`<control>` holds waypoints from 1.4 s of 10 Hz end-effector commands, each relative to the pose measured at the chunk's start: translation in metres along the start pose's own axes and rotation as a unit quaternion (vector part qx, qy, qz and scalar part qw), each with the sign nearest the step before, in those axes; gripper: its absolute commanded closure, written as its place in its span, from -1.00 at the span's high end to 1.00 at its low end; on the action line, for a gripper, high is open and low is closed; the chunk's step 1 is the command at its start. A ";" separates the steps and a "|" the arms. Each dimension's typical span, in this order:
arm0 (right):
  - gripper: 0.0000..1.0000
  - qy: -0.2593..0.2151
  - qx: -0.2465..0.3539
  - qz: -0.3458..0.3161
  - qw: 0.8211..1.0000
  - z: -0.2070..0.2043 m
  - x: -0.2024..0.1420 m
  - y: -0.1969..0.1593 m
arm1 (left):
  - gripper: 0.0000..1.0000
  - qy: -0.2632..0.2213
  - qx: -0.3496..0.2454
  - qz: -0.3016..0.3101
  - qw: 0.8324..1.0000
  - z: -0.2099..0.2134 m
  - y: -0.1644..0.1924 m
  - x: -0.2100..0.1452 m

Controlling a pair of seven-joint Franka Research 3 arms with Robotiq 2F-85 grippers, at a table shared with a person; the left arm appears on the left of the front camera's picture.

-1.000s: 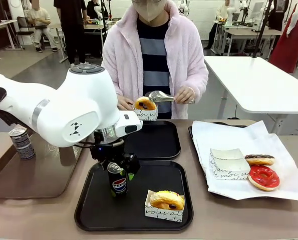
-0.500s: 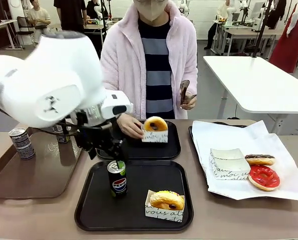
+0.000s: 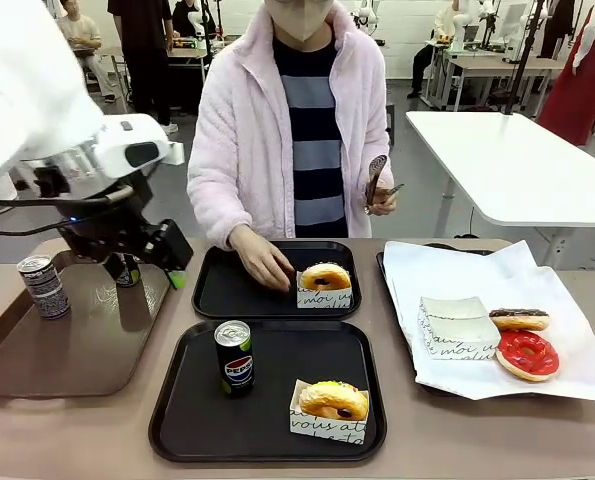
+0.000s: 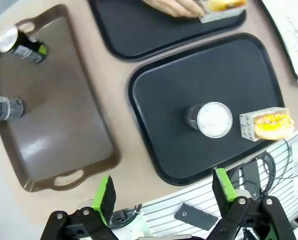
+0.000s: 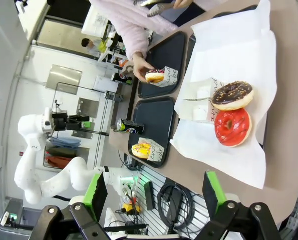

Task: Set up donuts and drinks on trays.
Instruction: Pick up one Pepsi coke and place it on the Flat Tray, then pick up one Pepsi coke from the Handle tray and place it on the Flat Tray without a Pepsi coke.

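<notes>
The left gripper [image 4: 164,187] is hanging above the left part of the table, its green pads standing wide apart with nothing between them. Below it, a brown tray [image 3: 37,370] is carrying two grey-and-green cans: one can [image 3: 43,286] at the left edge, the second can [image 3: 125,272] at the far right corner, partly hidden behind the gripper body.

At centre, the near black tray [image 3: 177,420] is holding a Pepsi can [image 3: 234,357] upright at its left and a sleeved donut [image 3: 332,400] at its near right. On the far black tray [image 3: 227,290], a person's hand [image 3: 267,268] is touching another sleeved donut [image 3: 325,277]. The other hand [image 3: 379,198] is holding tongs upright.

At right, white paper [image 3: 457,270] is carrying a stack of sleeves [image 3: 457,325], a chocolate donut [image 3: 518,319] and – just nearer – a red donut [image 3: 526,354]. The right gripper [image 5: 154,190] is also spread wide, gripping nothing.
</notes>
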State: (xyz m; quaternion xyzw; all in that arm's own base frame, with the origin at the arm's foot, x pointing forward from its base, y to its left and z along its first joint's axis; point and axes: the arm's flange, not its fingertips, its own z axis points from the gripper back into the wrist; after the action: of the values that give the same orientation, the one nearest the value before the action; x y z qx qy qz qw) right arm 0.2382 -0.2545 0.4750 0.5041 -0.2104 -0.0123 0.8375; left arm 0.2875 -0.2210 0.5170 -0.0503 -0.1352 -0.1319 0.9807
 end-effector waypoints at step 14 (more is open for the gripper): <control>1.00 -0.008 0.012 0.008 1.000 0.001 0.002 0.000 | 1.00 -0.080 0.057 0.261 0.960 -0.008 0.215 0.105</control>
State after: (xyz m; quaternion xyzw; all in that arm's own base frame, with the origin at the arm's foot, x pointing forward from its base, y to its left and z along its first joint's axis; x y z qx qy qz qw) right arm 0.2382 -0.2548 0.4747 0.5041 -0.2100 -0.0128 0.8376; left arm 0.4384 -0.0329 0.5200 -0.0486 -0.2073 0.1185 0.9699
